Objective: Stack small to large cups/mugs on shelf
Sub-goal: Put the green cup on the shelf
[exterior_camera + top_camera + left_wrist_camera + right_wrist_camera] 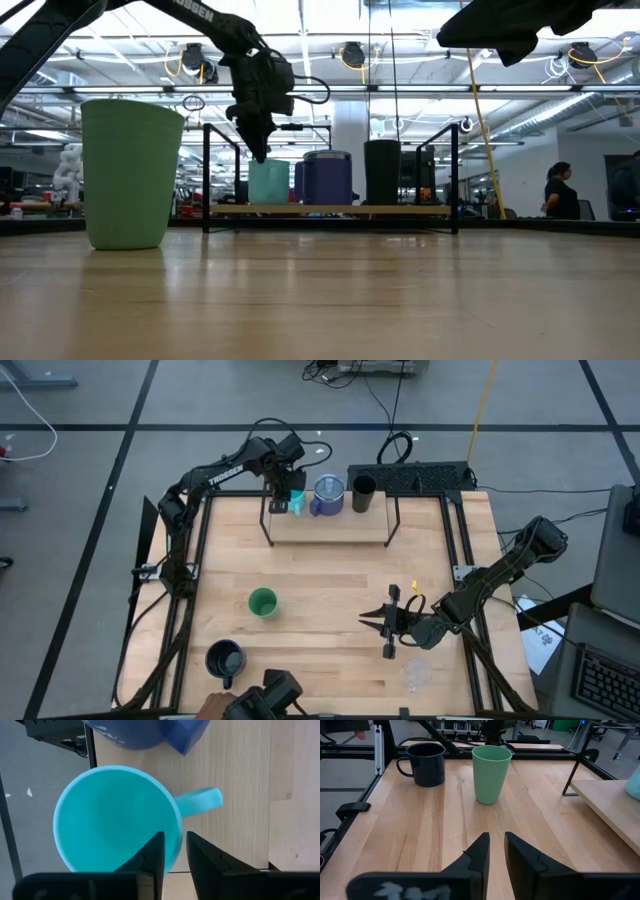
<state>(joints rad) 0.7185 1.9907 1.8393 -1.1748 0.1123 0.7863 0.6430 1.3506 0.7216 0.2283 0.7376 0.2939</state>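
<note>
From above, we see the shelf [330, 528] standing at the far edge of the bench [320, 575], and we place everything by it. Three vessels sit in a row on its board: the cyan mug [297, 503] at the left end, the blue-purple mug [328, 495] with its silvery inside just beside it, and the dark tumbler [363, 494] next along. The left claw [284, 495] sits over the cyan mug. Well in front of the shelf stand the green cup [262, 603] and, nearer the front edge, the black mug [225, 659]. The right claw [389, 622] is held well above the bench, in front of the shelf's right end, with the clear cup [417, 674] beyond it towards the front edge.

At bench level, we see the left claw [256, 135] reaching down onto the cyan mug [268, 182] on the shelf [330, 210], with the blue-purple mug [326, 178] and dark tumbler [381, 172] to the side. The green cup [128, 172] looms close in front.

In the left wrist view, the left claw [173, 855] has its fingers narrowly apart, astride the cyan mug's [117, 815] rim beside the handle.

In the right wrist view, the right claw [496, 847] is narrow and holds nothing; the green cup [491, 774] and black mug [426, 763] stand ahead of it, the shelf [607, 805] off to one side.
</note>
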